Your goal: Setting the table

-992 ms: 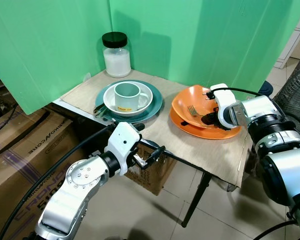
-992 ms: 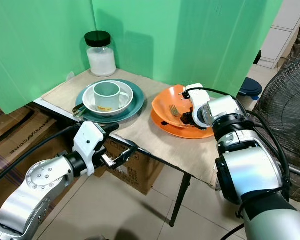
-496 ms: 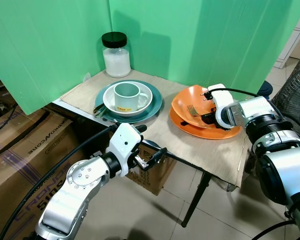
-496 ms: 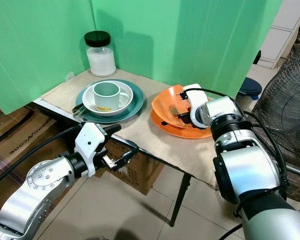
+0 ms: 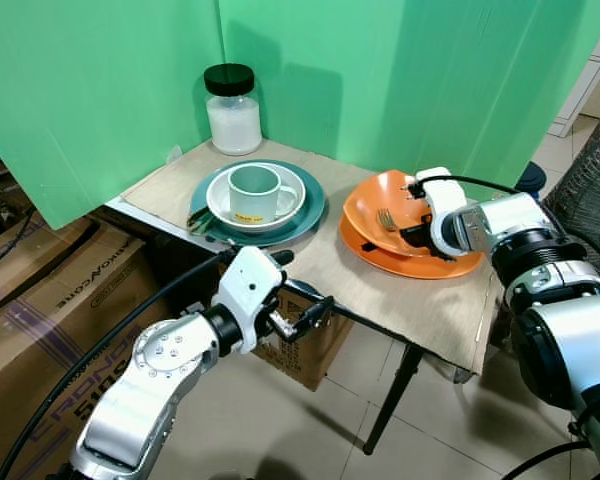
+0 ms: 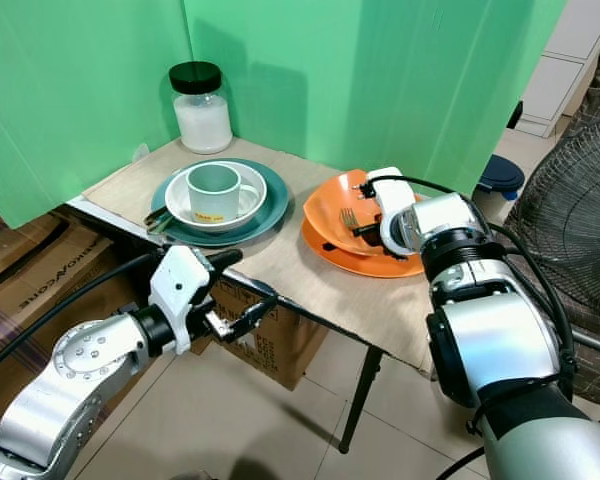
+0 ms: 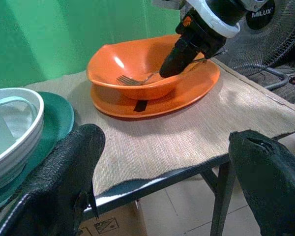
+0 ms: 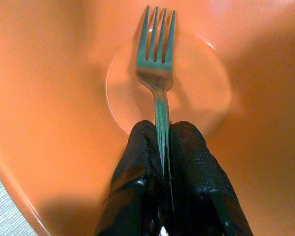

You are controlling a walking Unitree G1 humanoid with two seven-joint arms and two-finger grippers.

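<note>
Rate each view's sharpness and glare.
Eye views: sharp, evenly lit, soft shadows on the green backdrop. Left wrist view: bowl clear with a small highlight, near fingers blurred. Right wrist view: fork crisp, fingers dark, orange tint throughout.

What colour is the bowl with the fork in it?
The shallow bowl holding the metal fork is orange, clearest in the left wrist view.

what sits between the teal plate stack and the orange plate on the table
Only bare woven table mat between the teal plate and orange plate, seen in both eye views.

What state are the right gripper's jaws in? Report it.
Shut on the fork: the right gripper pinches its handle, tines over the orange bowl.
</note>
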